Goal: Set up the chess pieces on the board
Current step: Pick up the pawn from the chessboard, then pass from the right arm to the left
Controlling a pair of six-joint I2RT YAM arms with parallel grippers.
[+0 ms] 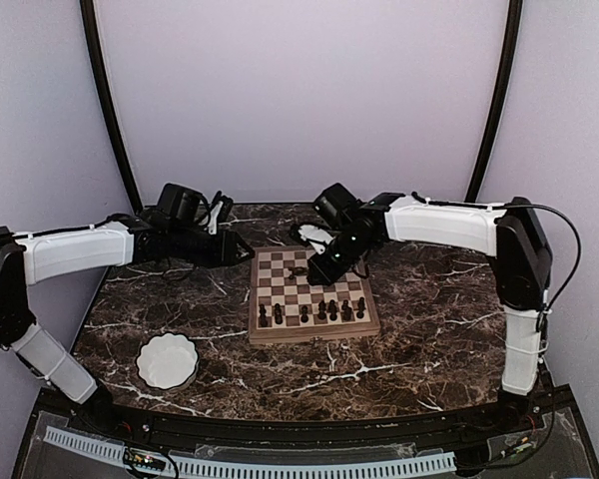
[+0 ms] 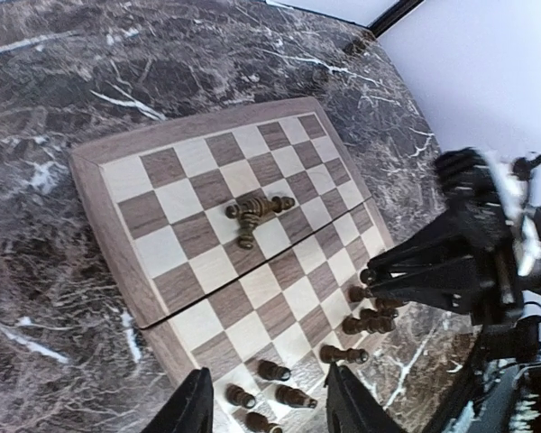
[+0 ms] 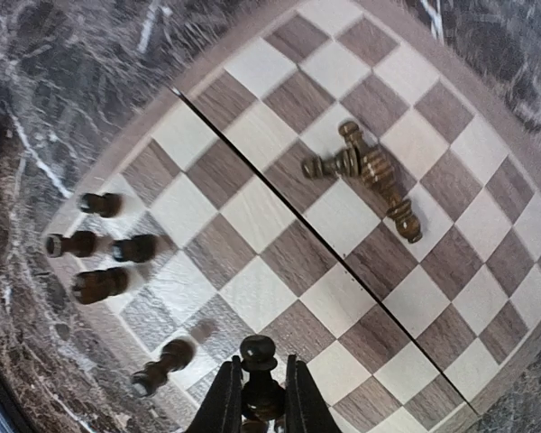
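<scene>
The left arm [image 1: 75, 249] and right arm [image 1: 444, 225] wear white shells over black joints. The right gripper [image 3: 261, 365] is plain black.

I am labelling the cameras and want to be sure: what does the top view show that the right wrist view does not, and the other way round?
Only the top view: both arms whole, the left arm and the right arm, and the left gripper beside the board's far left corner.
Only the right wrist view: the right gripper shut on a piece, seen close up.
Both: the board, the lying pieces crossed near its middle, and the standing pieces along one edge.
</scene>
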